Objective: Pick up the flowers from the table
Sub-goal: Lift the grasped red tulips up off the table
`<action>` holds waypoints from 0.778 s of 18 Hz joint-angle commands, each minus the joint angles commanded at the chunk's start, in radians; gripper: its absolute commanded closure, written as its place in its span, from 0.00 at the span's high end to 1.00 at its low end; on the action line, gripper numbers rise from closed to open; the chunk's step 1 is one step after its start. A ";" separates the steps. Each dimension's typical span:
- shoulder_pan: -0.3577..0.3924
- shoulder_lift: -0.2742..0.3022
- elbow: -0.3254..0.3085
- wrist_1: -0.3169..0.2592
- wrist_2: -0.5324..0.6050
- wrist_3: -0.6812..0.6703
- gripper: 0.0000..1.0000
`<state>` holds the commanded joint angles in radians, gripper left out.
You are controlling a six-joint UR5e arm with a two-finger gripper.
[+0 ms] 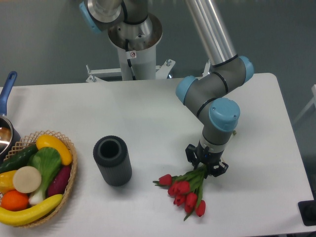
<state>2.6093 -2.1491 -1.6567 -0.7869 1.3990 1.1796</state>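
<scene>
The flowers (183,191), a small bunch of red tulips with green stems, lie on the white table (148,111) at the front right. Their heads point toward the front edge and their stems run up to the right. My gripper (205,165) points straight down over the stems, its fingers drawn in and shut on the stems. The arm's wrist hides part of the stems. The tulip heads look to be still resting on the tabletop.
A dark grey cylinder-shaped vase (112,160) stands upright left of the flowers. A wicker basket (70,150) of fruit and vegetables sits at the front left, with a blue-handled pot (6,129) behind it. The robot base (133,44) rises beyond the table's far edge.
</scene>
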 joint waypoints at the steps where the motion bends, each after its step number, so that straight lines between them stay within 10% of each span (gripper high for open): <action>1: 0.002 0.002 0.000 -0.002 -0.002 0.000 0.25; 14: 0.031 0.199 -0.031 -0.008 -0.174 -0.035 0.18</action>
<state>2.6399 -1.9500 -1.6874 -0.7946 1.2247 1.1445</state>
